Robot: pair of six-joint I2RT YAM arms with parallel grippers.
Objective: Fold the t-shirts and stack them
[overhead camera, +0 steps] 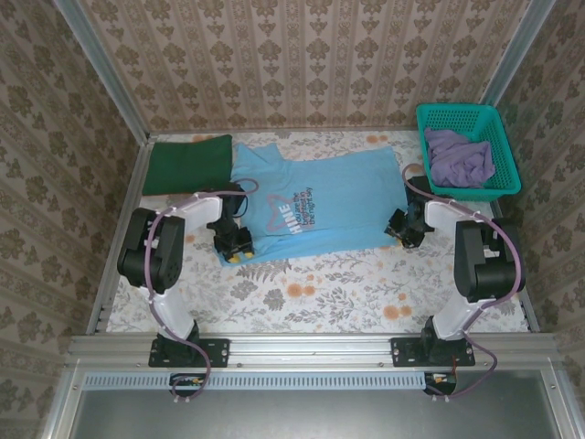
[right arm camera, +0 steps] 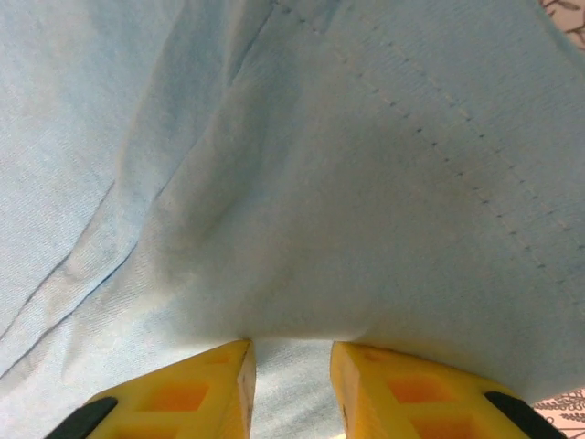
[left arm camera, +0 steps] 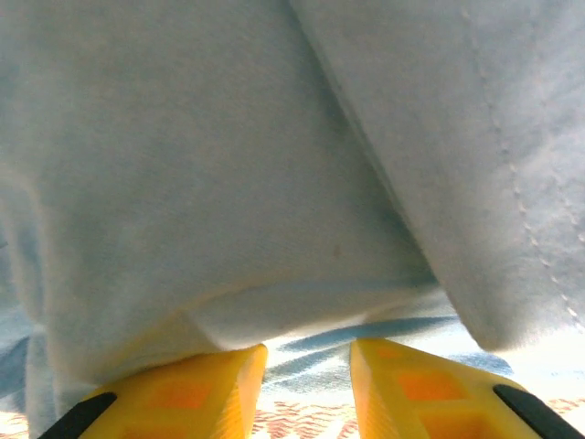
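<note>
light blue t-shirt point(overhead camera: 329, 197), spread flat, front up, across the middle of the floral table point(overhead camera: 320, 293), with its dark chest lettering point(overhead camera: 297, 212) near the centre. left gripper point(overhead camera: 236, 249) sits on the shirt's near-left corner; right gripper point(overhead camera: 395, 229) sits at its right edge, near the basket. in the left wrist view the yellow jaws of the left gripper point(left arm camera: 308, 352) stand narrow, a folded hem of the blue cloth point(left arm camera: 228, 183) bunched at their tips but not caught there, with the patterned table visible below the gap. in the right wrist view the right gripper point(right arm camera: 291, 352) is likewise narrow, with the blue cloth point(right arm camera: 320, 183) at its tips but not pinched, creases running out from the tips and a stitched seam crossing the upper right. dark green t-shirt point(overhead camera: 187, 165), folded into a flat rectangle, lies at the far-left corner of the table, just beside the blue shirt. dull purple t-shirt point(overhead camera: 460, 157) lies crumpled inside the teal basket point(overhead camera: 457, 111) at the far-right corner.
</note>
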